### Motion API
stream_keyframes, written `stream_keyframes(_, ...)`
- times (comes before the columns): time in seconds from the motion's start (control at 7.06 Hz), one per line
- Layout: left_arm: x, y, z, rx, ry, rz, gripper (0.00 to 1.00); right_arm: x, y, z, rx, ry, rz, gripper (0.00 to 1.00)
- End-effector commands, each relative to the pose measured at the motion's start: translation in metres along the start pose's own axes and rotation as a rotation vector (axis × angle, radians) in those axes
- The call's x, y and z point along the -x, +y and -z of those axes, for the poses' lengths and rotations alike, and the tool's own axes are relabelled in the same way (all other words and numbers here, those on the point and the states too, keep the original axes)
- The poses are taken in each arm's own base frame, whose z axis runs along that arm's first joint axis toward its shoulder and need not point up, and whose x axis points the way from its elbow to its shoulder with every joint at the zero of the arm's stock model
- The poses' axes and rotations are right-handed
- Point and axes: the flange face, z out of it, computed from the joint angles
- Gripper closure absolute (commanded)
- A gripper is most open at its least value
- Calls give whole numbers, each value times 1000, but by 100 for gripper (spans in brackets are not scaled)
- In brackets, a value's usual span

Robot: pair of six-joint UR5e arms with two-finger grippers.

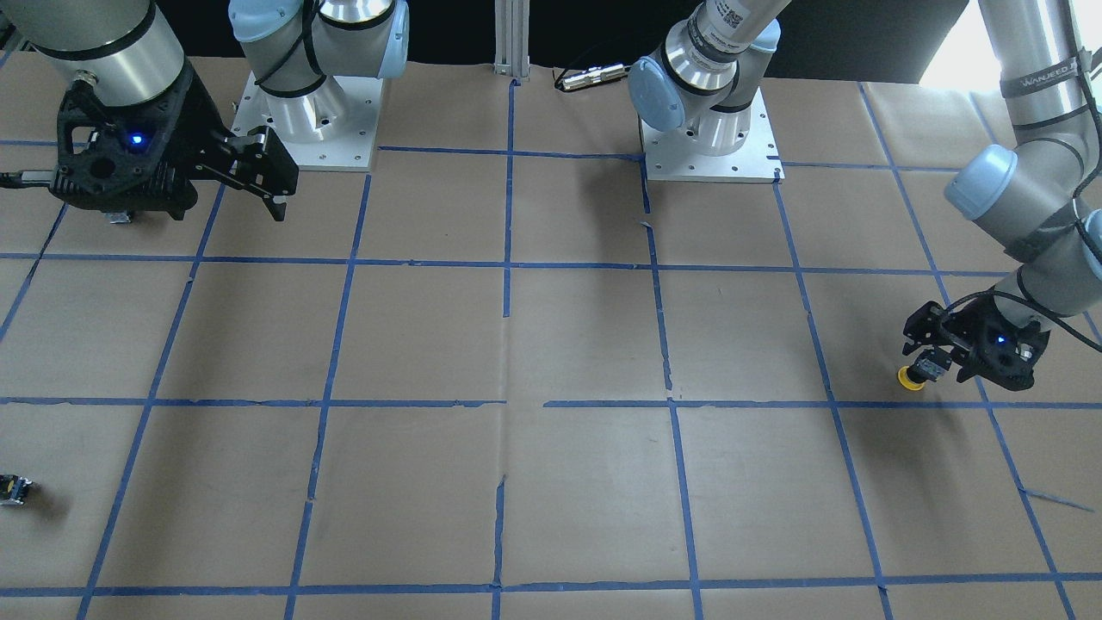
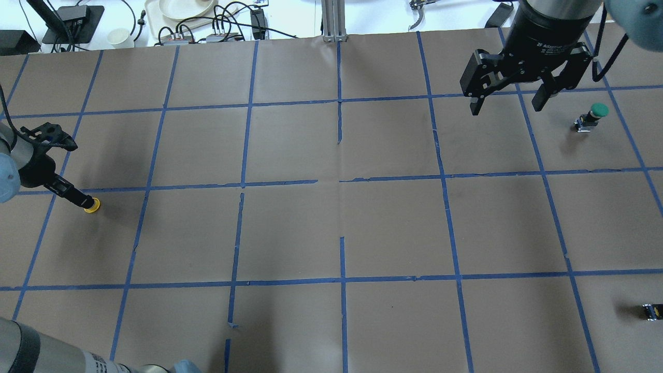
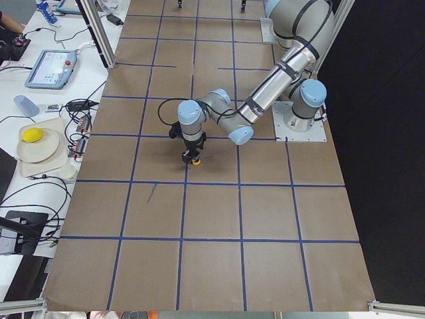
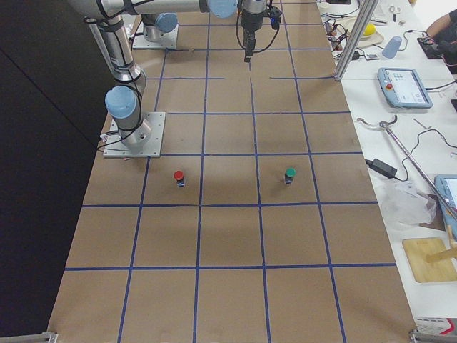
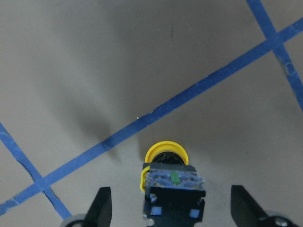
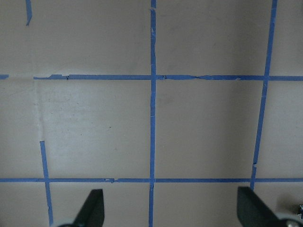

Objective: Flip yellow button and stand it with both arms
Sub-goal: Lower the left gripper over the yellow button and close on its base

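Observation:
The yellow button [image 5: 165, 153] rests on the brown paper with its yellow cap toward the table and its black-grey base facing the left wrist camera. It also shows in the front view [image 1: 912, 378] and the overhead view [image 2: 92, 206]. My left gripper [image 5: 173, 195] is open and low over the button, with one finger [image 5: 101, 209] on each side and clear gaps to the body. My right gripper [image 2: 510, 103] is open and empty, held high over the far side of the table, a long way from the button.
A green-capped button [image 2: 594, 116] stands near the right gripper. A red-capped button [image 4: 178, 176] stands near the right arm's base. Its black body shows at the overhead view's right edge, with the cap out of frame. Blue tape lines grid the paper.

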Motion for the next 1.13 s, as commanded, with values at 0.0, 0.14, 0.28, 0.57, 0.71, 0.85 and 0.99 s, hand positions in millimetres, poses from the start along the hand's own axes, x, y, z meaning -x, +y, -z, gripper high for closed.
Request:
stream_keyframes(0.0,0,-1,0,0,0,-12,39,0,0,0,1,0,-1,0)
stream_keyframes(0.14,0,-1,1,4,-3,-18,65,0,0,0,0,-1,-1,0)
stream_keyframes(0.28,1,-2,6,-4,-11,-19,77,0,0,0,0,-2,-1,0)
stream_keyframes(0.57,-11,-25,36,-27,-53,-67,88,-1,0,0,0,-2,-2,0)
stream_keyframes(0.71,-39,-45,62,-37,-30,-94,88,0,0,0,0,-2,-1,0)
stream_keyframes(0.85,-67,-59,88,-54,38,-11,88,0,0,0,-2,-1,-1,0)
stream_keyframes(0.99,-99,-89,107,-104,91,76,88,-1,0,0,0,-2,-2,0)
